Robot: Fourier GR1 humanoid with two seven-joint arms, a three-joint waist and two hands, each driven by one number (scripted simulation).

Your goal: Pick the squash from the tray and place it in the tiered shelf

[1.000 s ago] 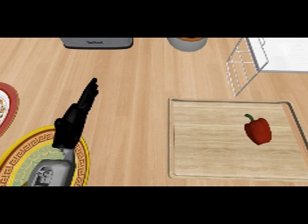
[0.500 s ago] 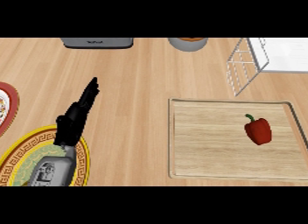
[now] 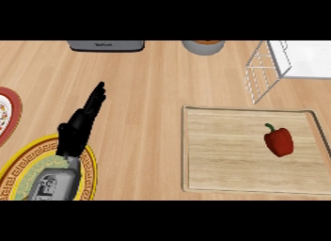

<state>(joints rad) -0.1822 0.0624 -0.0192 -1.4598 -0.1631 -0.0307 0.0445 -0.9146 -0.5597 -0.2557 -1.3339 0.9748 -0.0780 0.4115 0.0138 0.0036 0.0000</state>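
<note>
Lying on the tray (image 3: 224,157), the red pepper (image 3: 279,141) is well right of the robot hand (image 3: 76,130) — not yet grasped.

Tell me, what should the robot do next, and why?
Probably bring the right hand, now out of view, in toward the red pepper on the wooden tray. It lies untouched at the tray's right side, near the wire shelf, while the open left hand is far off at the left.

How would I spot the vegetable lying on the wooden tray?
Find the square wooden tray on the right of the counter. On its right half lies a red vegetable with a green stem. Nothing else lies on the tray.
</note>
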